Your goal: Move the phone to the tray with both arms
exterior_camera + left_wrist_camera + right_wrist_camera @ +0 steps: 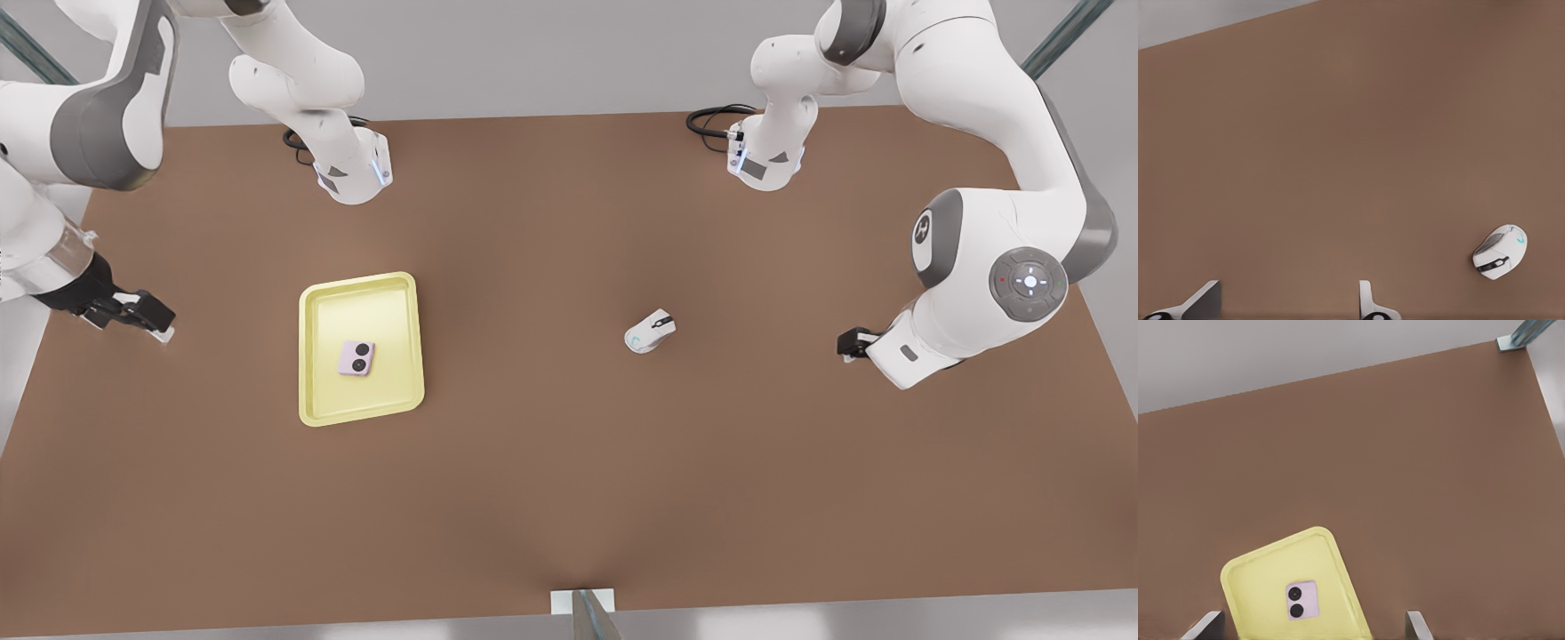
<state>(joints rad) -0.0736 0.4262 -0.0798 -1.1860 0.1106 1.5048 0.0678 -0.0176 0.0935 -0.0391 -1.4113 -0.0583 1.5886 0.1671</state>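
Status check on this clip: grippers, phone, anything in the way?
Left gripper open, empty, near the mouse. Right gripper open, empty, beside the tray. Phone flat in the tray. Nothing obstructing.

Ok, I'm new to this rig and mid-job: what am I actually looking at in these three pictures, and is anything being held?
You see two white jointed robot arms, each ending in a small black two-finger gripper, over a brown table. The large picture comes from a fixed camera looking down on the scene. The other two come from cameras on the arms' wrists.

The left gripper is at the front view's right, and its wrist camera looks at the white computer mouse. The right gripper is at the front view's left, and its camera looks at the shallow pale yellow rectangular tray.

The small flat pink-lilac phone, with two black circles on its face, lies inside that tray. Both grippers are open and hold nothing.
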